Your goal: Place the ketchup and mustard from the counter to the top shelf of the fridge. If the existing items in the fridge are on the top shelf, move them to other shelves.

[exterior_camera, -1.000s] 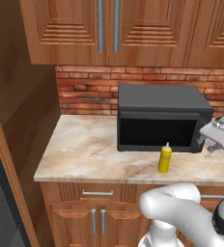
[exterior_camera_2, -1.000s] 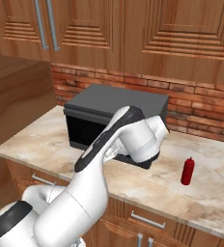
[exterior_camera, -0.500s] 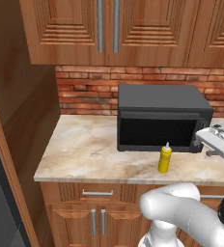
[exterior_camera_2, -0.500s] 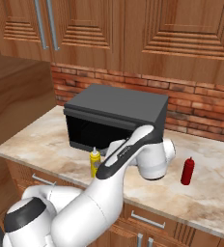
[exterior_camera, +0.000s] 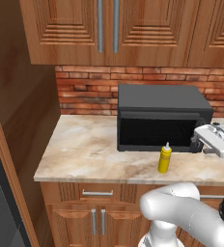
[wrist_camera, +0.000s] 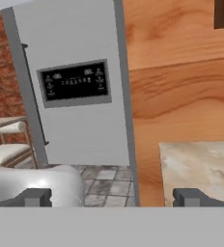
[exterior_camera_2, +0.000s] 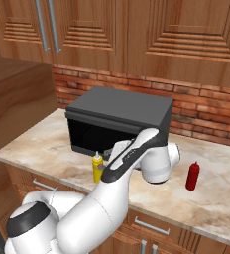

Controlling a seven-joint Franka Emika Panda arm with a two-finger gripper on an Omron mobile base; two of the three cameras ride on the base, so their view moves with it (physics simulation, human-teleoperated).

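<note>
Swung lower and rightward across the microwave front since a second ago, uncovering the mustard.

Gripper [wrist_camera: 112, 198] spread wide, holding nothing, aimed sideways along the counter [exterior_camera: 90, 154] toward a grey fridge door [wrist_camera: 77, 96] with a dark panel. Mustard [exterior_camera: 165, 158] upright at 6 o'clock of the microwave [exterior_camera: 162, 116], just beside its front, near the counter edge. Ketchup [exterior_camera_2: 192, 176] upright at 3 o'clock of the mustard, well apart, past the arm's white wrist [exterior_camera_2: 159, 158]. Likely step: approach for a first pick, neither bottle lifted yet. Next move calls for turning the hand down over one bottle and closing on its body.
</note>
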